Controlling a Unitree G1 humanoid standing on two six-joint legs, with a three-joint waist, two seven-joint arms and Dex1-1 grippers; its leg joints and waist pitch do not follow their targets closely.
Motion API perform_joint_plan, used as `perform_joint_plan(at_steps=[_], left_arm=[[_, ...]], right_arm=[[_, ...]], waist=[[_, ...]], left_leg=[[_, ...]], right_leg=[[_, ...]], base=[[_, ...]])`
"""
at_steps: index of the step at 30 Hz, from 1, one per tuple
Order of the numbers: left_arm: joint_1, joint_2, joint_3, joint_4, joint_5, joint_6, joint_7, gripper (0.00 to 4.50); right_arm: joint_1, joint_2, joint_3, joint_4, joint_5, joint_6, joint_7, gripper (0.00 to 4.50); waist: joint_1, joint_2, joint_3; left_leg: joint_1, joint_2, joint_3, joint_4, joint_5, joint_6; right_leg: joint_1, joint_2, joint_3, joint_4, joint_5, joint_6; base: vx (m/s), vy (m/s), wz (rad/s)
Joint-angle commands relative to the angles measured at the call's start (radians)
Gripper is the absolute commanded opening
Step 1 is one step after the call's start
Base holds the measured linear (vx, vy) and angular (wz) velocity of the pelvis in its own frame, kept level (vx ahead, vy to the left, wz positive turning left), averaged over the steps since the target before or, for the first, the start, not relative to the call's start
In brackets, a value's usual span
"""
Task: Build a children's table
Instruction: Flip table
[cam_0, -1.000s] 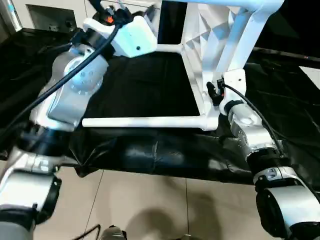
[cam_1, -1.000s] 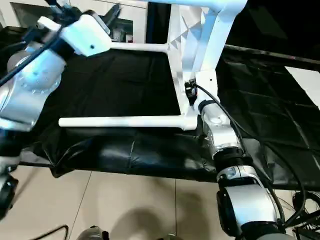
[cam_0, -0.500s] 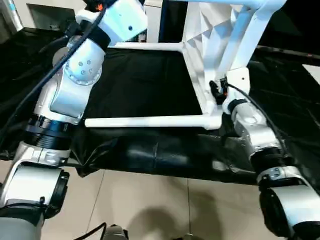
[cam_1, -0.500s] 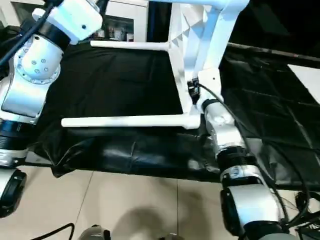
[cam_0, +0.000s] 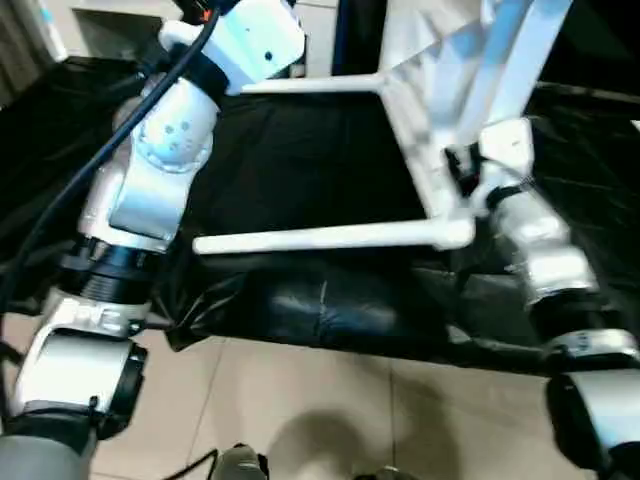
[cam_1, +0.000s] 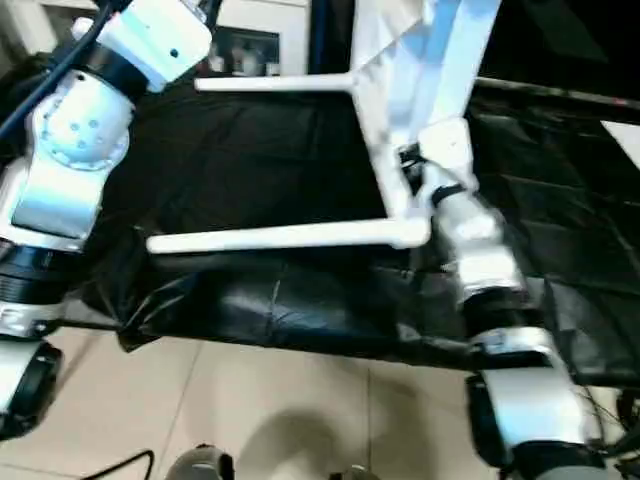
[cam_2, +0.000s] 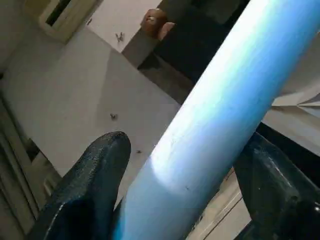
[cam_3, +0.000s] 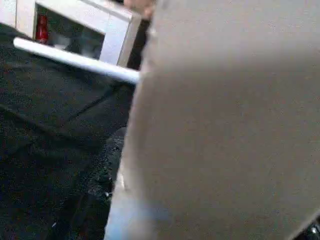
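Note:
The children's table lies on its side on a black sheet, its white top (cam_0: 430, 60) standing on edge with the ribbed underside facing left. Two white legs point left from it: a near leg (cam_0: 320, 238) and a far leg (cam_0: 310, 85). My right gripper (cam_0: 462, 165) is shut on the top's lower edge, just above the near corner socket (cam_0: 455, 232). My left arm (cam_0: 160, 170) reaches up and back at the far left. In the left wrist view my left gripper (cam_2: 185, 145) stands open astride a white leg tube (cam_2: 215, 115), one black finger (cam_2: 95, 175) on each side.
The black sheet (cam_0: 300, 160) covers a low platform whose front edge (cam_0: 330, 320) hangs over a tiled floor (cam_0: 300, 400). A white cabinet (cam_1: 250, 40) stands behind the platform. Cables run along both forearms.
My left hand has stayed nearly in place, and its fingers have drawn in around a leg tube. The whole view has shifted a little; the right gripper keeps its hold.

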Motion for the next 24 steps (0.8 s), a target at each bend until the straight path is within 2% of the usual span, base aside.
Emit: perform_joint_plan(at_steps=[1, 3, 6, 7, 8, 9, 10, 11, 12, 13, 15, 16, 17, 18, 19, 20, 21, 22, 23, 24], left_arm=[[0.045, -0.03, 0.054, 0.019, -0.103, 0.049, 0.008, 3.19], [0.061, -0.04, 0.079, 0.01, -0.124, 0.076, 0.009, 3.15], [0.071, -0.046, 0.094, 0.005, -0.138, 0.091, 0.008, 3.1], [0.084, -0.065, 0.116, -0.002, -0.165, 0.123, 0.009, 3.03], [0.084, -0.065, 0.117, -0.002, -0.166, 0.123, 0.009, 3.01], [0.11, -0.095, 0.145, -0.017, -0.205, 0.182, -0.005, 3.0], [0.117, -0.099, 0.147, -0.022, -0.209, 0.195, -0.013, 2.98], [0.121, -0.103, 0.147, -0.023, -0.212, 0.202, -0.017, 2.96], [0.125, -0.106, 0.146, -0.025, -0.216, 0.21, -0.021, 2.96], [0.136, -0.118, 0.147, -0.03, -0.229, 0.229, -0.029, 2.91], [0.162, -0.144, 0.146, -0.037, -0.258, 0.27, -0.047, 2.8], [0.175, -0.159, 0.146, -0.034, -0.27, 0.287, -0.052, 2.8], [0.184, -0.167, 0.146, -0.033, -0.278, 0.3, -0.054, 2.77], [0.197, -0.18, 0.146, -0.029, -0.286, 0.316, -0.054, 2.74], [0.206, -0.189, 0.148, -0.028, -0.289, 0.327, -0.054, 2.74], [0.206, -0.189, 0.148, -0.028, -0.289, 0.327, -0.054, 2.7], [0.226, -0.209, 0.149, -0.019, -0.296, 0.341, -0.051, 2.63], [0.238, -0.219, 0.15, -0.014, -0.303, 0.349, -0.05, 2.57], [0.257, -0.232, 0.148, -0.003, -0.308, 0.363, -0.046, 2.51], [0.27, -0.238, 0.145, 0.002, -0.306, 0.369, -0.041, 2.45]], right_arm=[[-0.046, -0.073, -0.017, -0.076, -0.055, -0.011, 0.011, 2.13], [-0.057, -0.126, -0.001, -0.115, -0.079, 0.001, 0.048, 2.11], [-0.066, -0.155, 0.01, -0.136, -0.092, 0.009, 0.073, 2.1], [-0.079, -0.183, 0.019, -0.151, -0.099, 0.019, 0.102, 2.1], [-0.079, -0.184, 0.02, -0.151, -0.099, 0.019, 0.103, 2.09], [-0.106, -0.236, 0.042, -0.183, -0.112, 0.046, 0.17, 2.09], [-0.113, -0.249, 0.049, -0.192, -0.114, 0.056, 0.19, 2.09], [-0.118, -0.254, 0.052, -0.194, -0.114, 0.06, 0.2, 2.09], [-0.123, -0.259, 0.054, -0.197, -0.114, 0.064, 0.209, 2.09], [-0.135, -0.271, 0.062, -0.202, -0.116, 0.073, 0.237, 2.09], [-0.176, -0.303, 0.085, -0.201, -0.13, 0.098, 0.298, 2.06], [-0.202, -0.32, 0.103, -0.191, -0.143, 0.102, 0.336, 2.06], [-0.217, -0.331, 0.115, -0.187, -0.151, 0.104, 0.361, 2.05], [-0.242, -0.348, 0.134, -0.175, -0.168, 0.107, 0.397, 2.05], [-0.259, -0.36, 0.15, -0.169, -0.179, 0.111, 0.422, 2.05], [-0.259, -0.36, 0.15, -0.169, -0.179, 0.111, 0.422, 2.05], [-0.295, -0.382, 0.179, -0.149, -0.207, 0.106, 0.461, 2.05], [-0.316, -0.393, 0.196, -0.139, -0.225, 0.103, 0.483, 2.05], [-0.351, -0.402, 0.216, -0.11, -0.249, 0.094, 0.506, 2.05], [-0.376, -0.404, 0.228, -0.087, -0.265, 0.084, 0.512, 2.05]], waist=[[-0.004, -0.026, -0.081], [-0.003, -0.026, -0.08], [-0.001, -0.026, -0.079], [0.0, -0.026, -0.079], [-0.002, -0.03, -0.078], [-0.004, -0.031, -0.078], [-0.003, -0.034, -0.079], [0.0, -0.031, -0.077], [0.0, -0.031, -0.077], [-0.002, -0.031, -0.073], [-0.006, -0.032, -0.071], [-0.006, -0.032, -0.071], [-0.012, -0.038, -0.064], [-0.014, -0.043, -0.062], [-0.015, -0.04, -0.058], [-0.017, -0.039, -0.057], [-0.021, -0.054, -0.054], [-0.025, -0.05, -0.052], [-0.035, -0.06, -0.057], [-0.043, -0.066, -0.055]], left_leg=[[0.023, 0.028, -0.006, -0.058, -0.114, 0.022], [0.022, 0.028, -0.006, -0.057, -0.118, 0.022], [0.022, 0.027, -0.006, -0.056, -0.122, 0.025], [0.022, 0.027, -0.006, -0.056, -0.126, 0.025], [0.023, 0.028, -0.004, -0.056, -0.128, 0.024], [0.024, 0.027, -0.004, -0.056, -0.13, 0.028], [0.023, 0.028, -0.004, -0.054, -0.122, 0.039], [0.026, 0.029, -0.002, -0.053, -0.136, 0.047], [0.026, 0.029, -0.002, -0.053, -0.136, 0.047], [0.028, 0.028, -0.002, -0.055, -0.162, 0.041], [0.033, 0.031, -0.004, -0.056, -0.198, 0.028], [0.033, 0.031, -0.004, -0.056, -0.198, 0.028], [0.041, 0.03, -0.003, -0.056, -0.26, 0.021], [0.044, 0.03, 0.0, -0.055, -0.279, 0.02], [0.05, 0.031, -0.002, -0.054, -0.311, 0.012], [0.052, 0.031, -0.003, -0.055, -0.327, 0.009], [0.057, 0.03, -0.004, -0.053, -0.362, 0.003], [0.061, 0.028, -0.006, -0.052, -0.39, -0.004], [0.067, 0.029, -0.01, -0.05, -0.431, -0.014], [0.066, 0.03, -0.011, -0.051, -0.444, -0.015]], right_leg=[[0.056, -0.068, 0.041, -0.076, -0.072, -0.172], [0.054, -0.067, 0.041, -0.079, -0.094, -0.162], [0.053, -0.065, 0.04, -0.081, -0.106, -0.156], [0.052, -0.066, 0.04, -0.082, -0.117, -0.153], [0.052, -0.066, 0.041, -0.081, -0.118, -0.157], [0.053, -0.063, 0.04, -0.082, -0.123, -0.158], [0.054, -0.063, 0.04, -0.082, -0.116, -0.161], [0.048, -0.065, 0.041, -0.087, -0.14, -0.157], [0.048, -0.065, 0.041, -0.087, -0.14, -0.157], [0.047, -0.066, 0.04, -0.092, -0.203, -0.147], [0.041, -0.065, 0.038, -0.1, -0.27, -0.135], [0.041, -0.065, 0.038, -0.1, -0.27, -0.135], [0.032, -0.064, 0.036, -0.11, -0.356, -0.122], [0.029, -0.064, 0.037, -0.116, -0.391, -0.112], [0.022, -0.066, 0.036, -0.122, -0.451, -0.101], [0.02, -0.067, 0.035, -0.126, -0.476, -0.092], [0.014, -0.069, 0.031, -0.133, -0.544, -0.065], [0.008, -0.069, 0.028, -0.138, -0.584, -0.055], [0.003, -0.069, 0.021, -0.143, -0.623, -0.033], [-0.001, -0.068, 0.019, -0.145, -0.63, -0.028]], base=[[0.0, 0.0, 0.0], [0.0, 0.0, 0.0], [0.0, 0.0, 0.0], [0.0, 0.0, 0.0], [0.0, 0.0, 0.0], [0.0, 0.0, 0.0], [0.0, 0.0, 0.0], [0.0, 0.0, 0.0], [0.0, 0.0, 0.0], [0.0, 0.0, 0.0], [0.0, 0.0, 0.0], [0.0, 0.0, 0.0], [0.0, 0.0, 0.0], [0.0, 0.0, 0.0], [0.0, 0.0, 0.0], [0.0, 0.0, 0.0], [0.0, 0.0, 0.0], [0.0, 0.0, 0.0], [0.0, 0.0, 0.0], [0.0, 0.0, 0.0]])
